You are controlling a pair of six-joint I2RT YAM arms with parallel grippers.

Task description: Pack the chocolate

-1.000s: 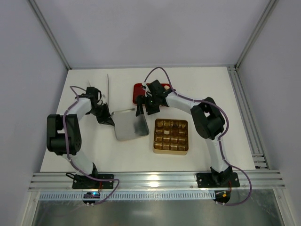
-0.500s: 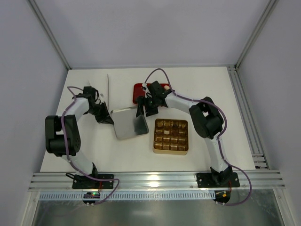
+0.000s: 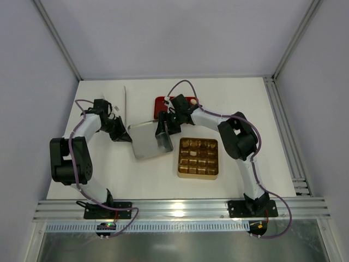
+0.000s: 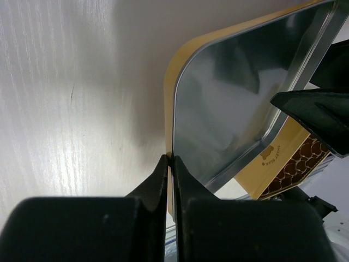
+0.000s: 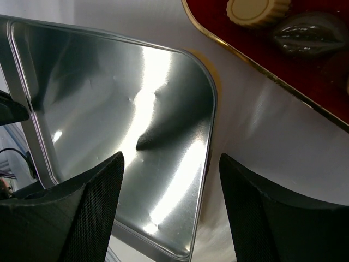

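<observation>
Lid [image 4: 229,98] pinched in left claw [image 4: 170,160], right claw [image 5: 170,159] spread over it

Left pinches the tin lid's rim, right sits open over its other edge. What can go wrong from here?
1. The left gripper pinches only the thin rim of the tin lid, so the lid may slip or pivot.
2. The open right gripper straddles the lid's opposite edge close to the red tray. A push could shove the lid into it and scatter the chocolate.
</observation>
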